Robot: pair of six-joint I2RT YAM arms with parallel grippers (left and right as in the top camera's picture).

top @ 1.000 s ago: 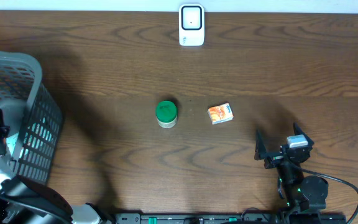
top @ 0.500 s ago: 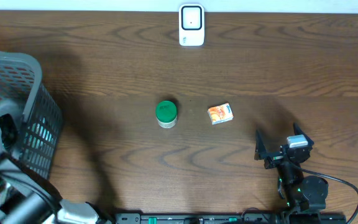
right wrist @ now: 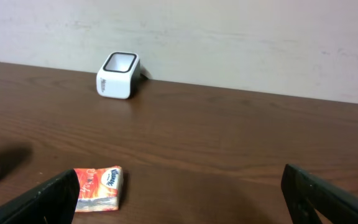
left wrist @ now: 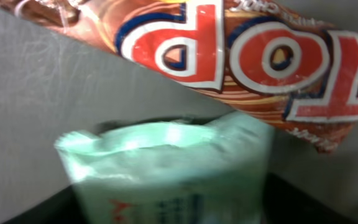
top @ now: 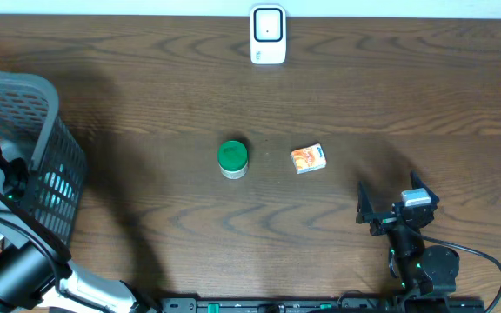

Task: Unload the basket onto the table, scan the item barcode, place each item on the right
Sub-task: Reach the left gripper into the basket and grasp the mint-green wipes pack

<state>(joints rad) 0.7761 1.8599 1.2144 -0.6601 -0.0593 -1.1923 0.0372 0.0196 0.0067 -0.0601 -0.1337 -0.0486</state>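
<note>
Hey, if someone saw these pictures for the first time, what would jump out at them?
The left wrist view is filled by a brown and red snack wrapper with a mint-green packet below it. From overhead, a grey mesh basket stands at the left edge of the table, with a green-lidded tub mid-table.

A dark wooden bench (top: 146,87) fills the frame; a grey mesh basket (top: 59,165) sits at left, a green-lidded jar (top: 232,159) and orange tissue pack (top: 308,158) near centre.
</note>
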